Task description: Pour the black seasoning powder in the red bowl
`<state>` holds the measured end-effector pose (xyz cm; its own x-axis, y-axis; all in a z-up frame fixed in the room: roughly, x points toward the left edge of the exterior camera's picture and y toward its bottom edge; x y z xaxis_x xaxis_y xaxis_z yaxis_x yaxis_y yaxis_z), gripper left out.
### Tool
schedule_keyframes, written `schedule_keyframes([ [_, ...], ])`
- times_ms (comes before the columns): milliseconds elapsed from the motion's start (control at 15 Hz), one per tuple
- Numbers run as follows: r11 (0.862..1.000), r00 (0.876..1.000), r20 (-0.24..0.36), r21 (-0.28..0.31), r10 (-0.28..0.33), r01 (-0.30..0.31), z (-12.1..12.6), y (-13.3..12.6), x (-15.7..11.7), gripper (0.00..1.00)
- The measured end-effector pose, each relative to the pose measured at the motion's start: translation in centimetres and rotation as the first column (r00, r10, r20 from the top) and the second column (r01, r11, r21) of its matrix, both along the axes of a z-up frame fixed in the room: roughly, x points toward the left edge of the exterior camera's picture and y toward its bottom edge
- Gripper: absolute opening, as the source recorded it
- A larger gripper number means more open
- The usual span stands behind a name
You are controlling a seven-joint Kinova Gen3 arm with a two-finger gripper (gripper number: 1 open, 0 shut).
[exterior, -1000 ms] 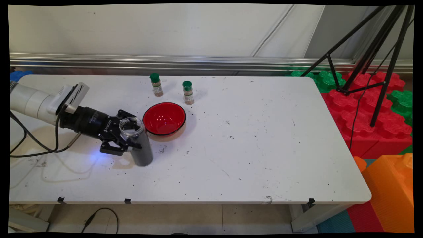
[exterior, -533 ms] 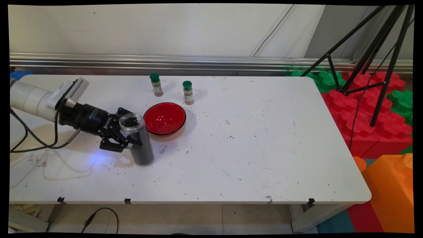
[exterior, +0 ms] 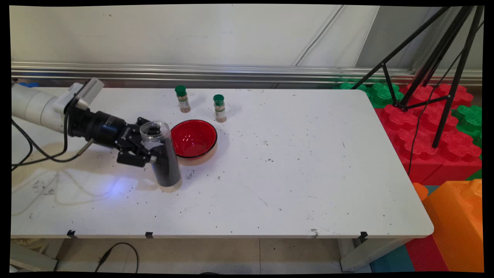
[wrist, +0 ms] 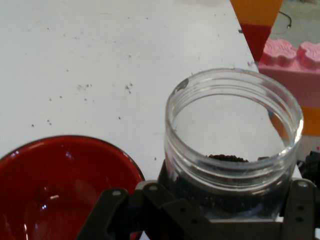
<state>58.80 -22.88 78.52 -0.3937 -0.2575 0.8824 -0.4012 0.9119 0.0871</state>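
Note:
My gripper [exterior: 149, 157] is shut on a clear plastic jar [exterior: 161, 155] partly filled with dark grains. The jar has no lid and stands nearly upright, lifted slightly off the white table [exterior: 293, 185]. Right beside it, to the right, sits an empty red bowl [exterior: 193, 139]. In the hand view the jar [wrist: 234, 145] fills the lower right with its open mouth toward the camera, and the red bowl [wrist: 65, 185] lies at the lower left.
Two small spice bottles with green caps [exterior: 182, 99] [exterior: 219, 108] stand behind the bowl. Dark grains are scattered over the table. A black tripod [exterior: 436, 73] and red, green and orange foam blocks [exterior: 440, 135] stand past the table's right end.
The gripper has risen with the jar and shifted a little toward the bowl; the jar's base has come up off the table.

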Motion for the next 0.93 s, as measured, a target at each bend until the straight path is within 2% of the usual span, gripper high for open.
schedule_keyframes([
  [400,0.998,0.998,-0.047,0.032,0.051,-0.05,3.2,-1.5,-0.3,0.0],
  [933,0.995,0.994,-0.058,-0.014,0.094,-0.095,6.1,-4.4,-0.3,0.0],
])
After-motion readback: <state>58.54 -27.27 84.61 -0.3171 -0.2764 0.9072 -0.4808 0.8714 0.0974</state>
